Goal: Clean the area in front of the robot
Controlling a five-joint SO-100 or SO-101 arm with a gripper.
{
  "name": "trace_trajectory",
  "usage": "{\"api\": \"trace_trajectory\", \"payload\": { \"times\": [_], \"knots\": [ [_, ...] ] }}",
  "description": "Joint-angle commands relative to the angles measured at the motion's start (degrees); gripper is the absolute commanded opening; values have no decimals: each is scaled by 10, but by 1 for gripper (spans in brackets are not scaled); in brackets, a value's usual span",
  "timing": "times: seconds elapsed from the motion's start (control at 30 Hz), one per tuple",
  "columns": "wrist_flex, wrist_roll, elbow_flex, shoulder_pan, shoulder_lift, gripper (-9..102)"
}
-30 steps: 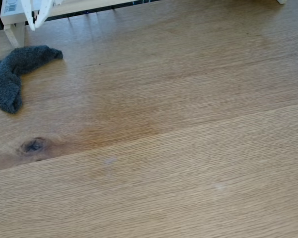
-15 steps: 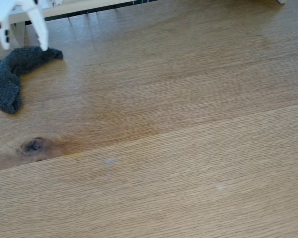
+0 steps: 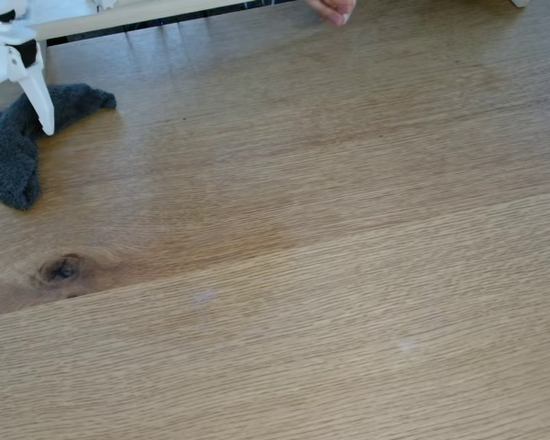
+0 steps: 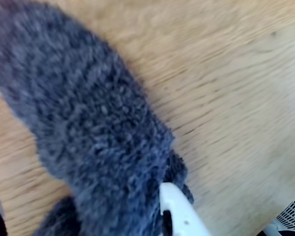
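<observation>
Since the earlier frames, the white end effector [image 3: 14,117] has come down from the top left corner of the fixed view and now stands over the bend of the dark grey sock [image 3: 18,137]. A hand [image 3: 332,9] has also appeared at the top edge of that view, near the middle, touching the far part of the table [image 3: 348,229].

One white finger [image 3: 38,96] points down and its tip lies against the sock, while the other finger is mostly cut by the left edge of the picture. In the wrist view, the sock [image 4: 88,128] is very close and a little blurred, with one white fingertip [image 4: 177,206] in front of its fuzzy fabric at the bottom and a small piece of the other finger at the lower left corner. The fingers are spread, with the sock between them, not yet pinched.

The sock lies curved at the left side of the table, above the dark knot [image 3: 62,269]. Two small pale smudges [image 3: 204,297] are on the wood nearer the camera.
</observation>
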Motion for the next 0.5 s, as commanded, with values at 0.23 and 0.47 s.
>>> {"api": "trace_trajectory", "payload": {
  "times": [0.23,0.47],
  "knots": [
    [-141,-86,-40,33,-139,24],
    [-161,-120,-40,22,-185,5]
  ]
}}
